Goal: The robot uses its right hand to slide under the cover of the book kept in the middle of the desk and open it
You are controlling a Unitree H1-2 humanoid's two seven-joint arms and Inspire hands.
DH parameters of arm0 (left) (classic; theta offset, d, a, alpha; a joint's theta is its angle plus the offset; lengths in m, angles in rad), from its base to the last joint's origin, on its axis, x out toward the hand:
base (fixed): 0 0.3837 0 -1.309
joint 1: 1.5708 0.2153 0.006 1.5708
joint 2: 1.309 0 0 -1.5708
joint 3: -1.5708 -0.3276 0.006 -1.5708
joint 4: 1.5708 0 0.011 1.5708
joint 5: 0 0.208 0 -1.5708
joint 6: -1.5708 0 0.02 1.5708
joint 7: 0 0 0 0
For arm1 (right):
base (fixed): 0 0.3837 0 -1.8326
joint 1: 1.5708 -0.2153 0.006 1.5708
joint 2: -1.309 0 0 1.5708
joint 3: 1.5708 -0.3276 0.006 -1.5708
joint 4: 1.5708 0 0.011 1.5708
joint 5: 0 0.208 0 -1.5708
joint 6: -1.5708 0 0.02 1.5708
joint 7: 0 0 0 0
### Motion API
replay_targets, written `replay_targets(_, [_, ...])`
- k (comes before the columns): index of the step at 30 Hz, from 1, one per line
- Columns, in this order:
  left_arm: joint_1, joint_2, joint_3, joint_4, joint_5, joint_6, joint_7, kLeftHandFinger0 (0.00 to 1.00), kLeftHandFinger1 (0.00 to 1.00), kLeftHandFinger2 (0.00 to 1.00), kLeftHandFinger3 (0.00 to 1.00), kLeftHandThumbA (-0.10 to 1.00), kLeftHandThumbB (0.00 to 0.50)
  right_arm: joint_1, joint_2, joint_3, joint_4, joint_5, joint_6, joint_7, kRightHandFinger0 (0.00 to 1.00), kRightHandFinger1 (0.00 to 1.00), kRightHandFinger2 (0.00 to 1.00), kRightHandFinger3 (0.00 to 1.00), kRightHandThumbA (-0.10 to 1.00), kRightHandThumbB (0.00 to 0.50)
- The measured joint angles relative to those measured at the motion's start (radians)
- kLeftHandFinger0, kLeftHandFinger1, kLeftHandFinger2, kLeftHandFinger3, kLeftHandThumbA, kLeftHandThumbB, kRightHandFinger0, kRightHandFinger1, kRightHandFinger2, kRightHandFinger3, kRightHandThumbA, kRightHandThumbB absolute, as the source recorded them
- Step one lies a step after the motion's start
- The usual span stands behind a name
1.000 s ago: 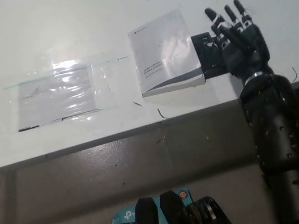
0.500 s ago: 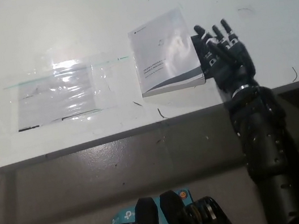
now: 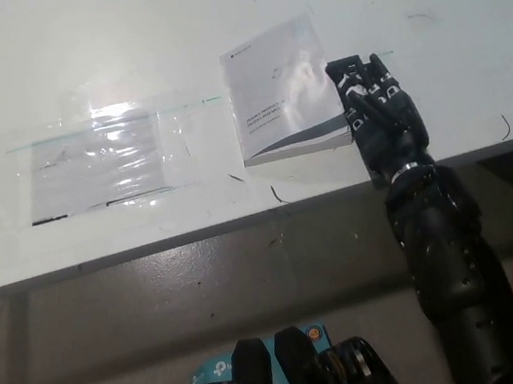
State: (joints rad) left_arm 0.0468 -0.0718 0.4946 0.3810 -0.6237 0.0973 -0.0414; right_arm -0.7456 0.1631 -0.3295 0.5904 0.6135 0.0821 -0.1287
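Since a moment ago my right hand point(image 3: 379, 112) has slid leftward across the worktop point(image 3: 113, 39), from a spot clearly apart from the book point(image 3: 281, 89) to one pressed up against its right edge, and the spread fingers I showed before have drawn closer together. Now the hand lies low on the white surface, palm down, its fingers point(image 3: 357, 86) stretched out, side by side and pointing away from me toward the far side, their tips level with the middle of the book's right edge. It has hold of nothing; the fingers are extended rather than curled, and I cannot tell whether any tip has got beneath the cover, since the black of my hand blends with a dark patch right at that edge. The book lies closed and flat, its pale cover facing up with small dark print and a grey curved band along its near edge, a little right of the worktop's middle and near the front edge. To the left of the book, well apart from it, a sheet of clear plastic point(image 3: 99, 164) lies flat on the worktop, catching a glare of light. My black forearm point(image 3: 445, 259) runs from the hand back over the worktop's near edge toward the lower right. Of my left hand only the fingertips show, at the bottom left of the view.
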Motion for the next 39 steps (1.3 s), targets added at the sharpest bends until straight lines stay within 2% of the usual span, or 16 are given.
replay_targets(3, [0.003,0.0,0.0,-0.002,-0.001,0.001,0.0,0.77,0.79,0.83,0.9,0.92,0.195,0.002,-0.002,0.0,0.0,-0.002,-0.003,0.003,1.0,1.0,1.0,1.0,1.0,0.251])
replay_targets(4, [0.003,0.0,0.0,-0.002,-0.001,0.001,0.0,0.77,0.78,0.81,0.87,0.91,0.199,0.004,-0.003,0.0,0.0,-0.002,-0.003,0.003,1.0,1.0,1.0,1.0,1.0,0.317])
replay_targets(5, [0.003,0.0,0.0,-0.002,-0.001,0.001,0.0,0.77,0.78,0.81,0.86,0.91,0.2,0.006,-0.002,0.0,0.0,-0.003,-0.005,0.003,1.0,1.0,1.0,1.0,1.0,0.319])
replay_targets(8, [0.002,0.0,-0.001,0.0,-0.001,0.001,0.0,0.76,0.76,0.78,0.85,0.91,0.177,0.01,0.001,-0.002,0.004,-0.004,-0.01,0.005,1.0,1.0,1.0,1.0,1.0,0.275])
replay_targets(12, [0.003,0.0,-0.004,-0.001,-0.001,0.001,0.0,0.78,0.79,0.83,0.89,0.92,0.182,0.01,0.011,-0.005,0.015,-0.004,-0.018,0.012,1.0,1.0,1.0,1.0,1.0,0.265])
replay_targets(13, [0.003,0.0,-0.005,-0.001,-0.001,0.001,0.0,0.77,0.78,0.82,0.89,0.91,0.196,0.01,0.015,-0.006,0.018,-0.004,-0.019,0.013,1.0,1.0,1.0,1.0,1.0,0.252])
replay_targets(17, [0.002,0.002,-0.008,-0.001,-0.001,0.001,0.0,0.79,0.79,0.83,0.91,0.91,0.189,0.01,0.034,-0.011,0.047,-0.004,-0.031,0.018,1.0,1.0,1.0,1.0,1.0,0.277])
replay_targets(20, [0.003,0.001,-0.008,-0.001,-0.001,0.002,0.0,0.78,0.79,0.82,0.89,0.93,0.184,0.01,0.047,-0.011,0.07,-0.004,-0.044,0.023,1.0,1.0,1.0,1.0,1.0,0.258])
replay_targets(22, [0.003,0.002,-0.008,-0.001,-0.001,0.002,0.0,0.78,0.78,0.8,0.87,0.92,0.192,0.008,0.051,-0.011,0.077,-0.005,-0.055,0.023,1.0,1.0,1.0,1.0,1.0,0.261])
replay_targets(32, [0.012,0.004,-0.009,-0.009,-0.001,0.009,0.0,0.77,0.78,0.82,0.89,0.91,0.21,-0.009,0.054,-0.003,0.112,-0.014,-0.08,0.026,1.0,1.0,1.0,1.0,1.0,0.278])
replay_targets(34, [0.013,0.004,-0.01,-0.009,-0.001,0.009,0.0,0.76,0.77,0.81,0.88,0.92,0.193,-0.016,0.054,0.011,0.124,-0.024,-0.081,0.026,1.0,1.0,1.0,1.0,1.0,0.28])
replay_targets(39, [0.013,0.007,-0.015,-0.009,0.0,0.015,0.0,0.77,0.78,0.82,0.89,0.91,0.193,-0.045,0.054,0.062,0.147,-0.064,-0.081,0.026,1.0,1.0,1.0,1.0,1.0,0.276])
